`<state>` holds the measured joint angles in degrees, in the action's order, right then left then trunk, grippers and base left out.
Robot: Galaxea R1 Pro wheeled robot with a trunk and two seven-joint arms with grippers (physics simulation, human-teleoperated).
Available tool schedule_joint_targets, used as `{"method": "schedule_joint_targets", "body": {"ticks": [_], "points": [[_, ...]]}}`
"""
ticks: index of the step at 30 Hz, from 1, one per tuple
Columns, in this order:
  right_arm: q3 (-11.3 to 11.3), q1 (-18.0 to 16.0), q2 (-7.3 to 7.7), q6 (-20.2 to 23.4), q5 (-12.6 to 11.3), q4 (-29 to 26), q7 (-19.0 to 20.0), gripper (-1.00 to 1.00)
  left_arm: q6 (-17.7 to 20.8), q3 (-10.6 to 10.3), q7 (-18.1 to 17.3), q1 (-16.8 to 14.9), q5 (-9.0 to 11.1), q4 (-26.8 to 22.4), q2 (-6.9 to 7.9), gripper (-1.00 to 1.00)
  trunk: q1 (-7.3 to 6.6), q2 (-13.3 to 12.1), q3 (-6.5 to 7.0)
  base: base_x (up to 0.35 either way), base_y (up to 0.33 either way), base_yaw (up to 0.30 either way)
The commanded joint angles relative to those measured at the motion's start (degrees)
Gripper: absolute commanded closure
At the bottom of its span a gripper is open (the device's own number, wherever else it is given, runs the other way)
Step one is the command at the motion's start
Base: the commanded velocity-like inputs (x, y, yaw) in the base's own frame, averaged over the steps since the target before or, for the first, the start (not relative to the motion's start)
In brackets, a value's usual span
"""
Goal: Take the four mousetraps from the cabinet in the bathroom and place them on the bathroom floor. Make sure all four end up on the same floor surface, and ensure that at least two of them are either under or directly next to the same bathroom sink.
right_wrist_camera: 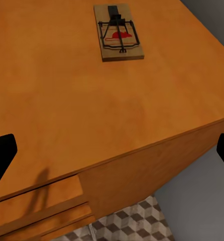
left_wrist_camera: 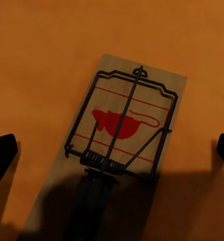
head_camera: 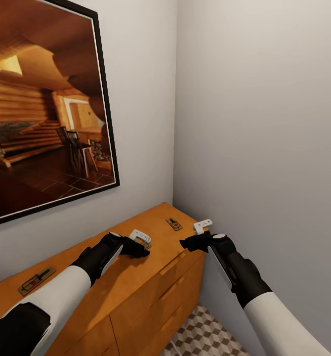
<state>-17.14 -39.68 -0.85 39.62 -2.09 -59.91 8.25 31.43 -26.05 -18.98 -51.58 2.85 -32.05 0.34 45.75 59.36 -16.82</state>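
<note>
Three mousetraps lie on the cabinet's (head_camera: pixel 136 277) flat orange-brown top. One mousetrap (head_camera: pixel 35 281) is far to the left. Another mousetrap (head_camera: pixel 145 243) sits right under my left gripper (head_camera: pixel 140 237); in the left wrist view this trap (left_wrist_camera: pixel 124 125) lies between the spread black fingertips (left_wrist_camera: pixel 1 155), untouched. The third mousetrap (head_camera: pixel 174 224) rests near the cabinet's right end, and it is also seen as a mousetrap (right_wrist_camera: pixel 119 37) ahead of my right gripper (right_wrist_camera: pixel 112 155). My right gripper (head_camera: pixel 202 226) hovers open over the cabinet's right corner, holding nothing.
A large framed picture (head_camera: pixel 47 109) hangs on the wall above the cabinet. A grey wall (head_camera: pixel 264 148) closes in on the right, close to my right arm. Cube-patterned floor tiles (head_camera: pixel 205 336) show below the drawer fronts (head_camera: pixel 175 296).
</note>
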Motion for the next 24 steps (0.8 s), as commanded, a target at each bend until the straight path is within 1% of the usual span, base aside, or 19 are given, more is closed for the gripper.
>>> {"method": "schedule_joint_targets", "body": {"ticks": [1, 24], "points": [[0.0, 0.0, 0.01, 0.3, -0.2, 0.0, 0.0, -1.00, 0.3, -0.2, 0.0, 0.0, 0.0, 0.0, 0.03, -1.00, 0.02, 0.1, -0.09, 0.000, 0.000, 0.000], [0.0, 0.0, -0.02, 0.3, -0.2, -0.1, 0.0, -1.00, 0.3, -0.2, 0.0, 0.0, 0.0, 0.0, 0.01, -1.00, 0.02, 0.1, -0.09, 0.000, 0.000, 0.000]]}}
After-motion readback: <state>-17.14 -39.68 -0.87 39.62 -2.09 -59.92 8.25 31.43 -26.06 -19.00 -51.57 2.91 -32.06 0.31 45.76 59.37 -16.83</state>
